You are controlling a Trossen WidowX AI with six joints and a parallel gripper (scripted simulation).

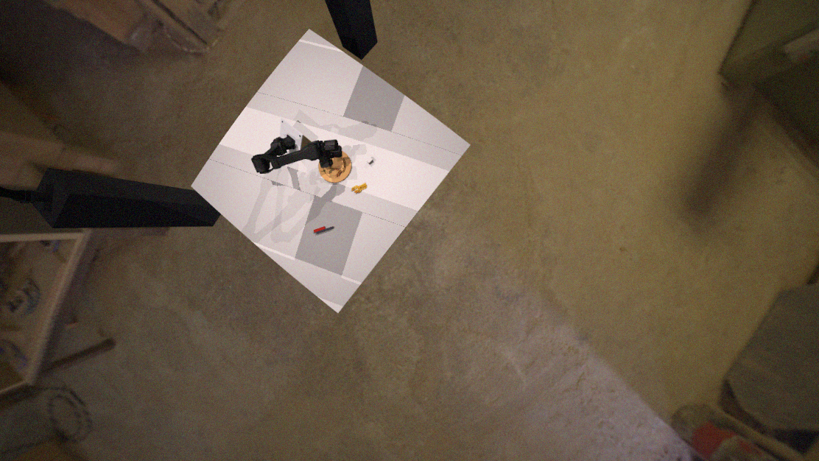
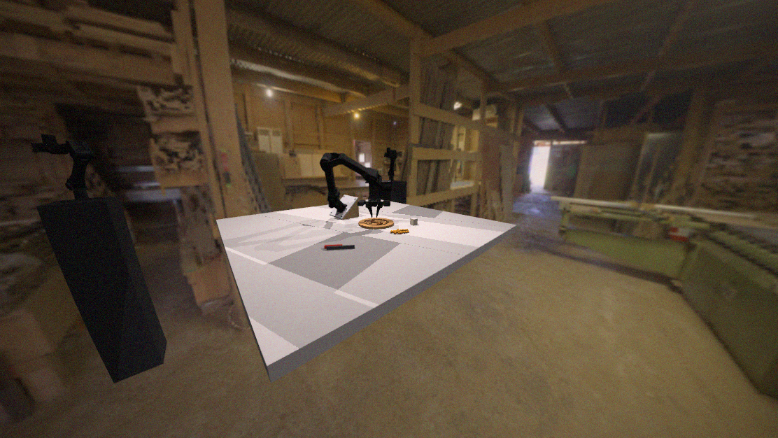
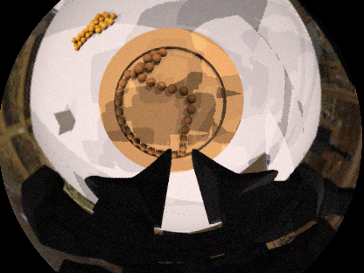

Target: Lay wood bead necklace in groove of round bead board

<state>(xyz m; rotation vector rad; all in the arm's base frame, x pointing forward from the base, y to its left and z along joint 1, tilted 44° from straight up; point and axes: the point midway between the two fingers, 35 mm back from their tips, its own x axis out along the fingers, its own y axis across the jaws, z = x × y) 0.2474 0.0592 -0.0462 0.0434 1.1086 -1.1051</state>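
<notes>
The round wooden bead board (image 1: pixel 347 174) (image 2: pixel 384 222) (image 3: pixel 107 118) lies flat on the table. The brown wood bead necklace (image 2: pixel 375 221) (image 3: pixel 172 88) lies on it. In the wrist view its beads follow the groove along the left side to the bottom. They bunch at the upper left, and a strand cuts across the middle and down to the bottom; the right side of the groove holds no beads. My gripper (image 2: pixel 375 216) (image 3: pixel 181 152) is partly open and empty, tips low over the board's near edge by the lowest beads. Their exact height is unclear.
A yellow-orange bead cluster (image 1: pixel 359 188) (image 2: pixel 399 231) (image 3: pixel 93 27) and a small grey cube (image 1: pixel 371 160) (image 2: pixel 413 221) (image 3: pixel 66 121) lie near the board. A red and black pen-like object (image 1: pixel 323 230) (image 2: pixel 338 247) lies farther off. A tilted white-faced block (image 2: pixel 343 206) stands by the arm's base.
</notes>
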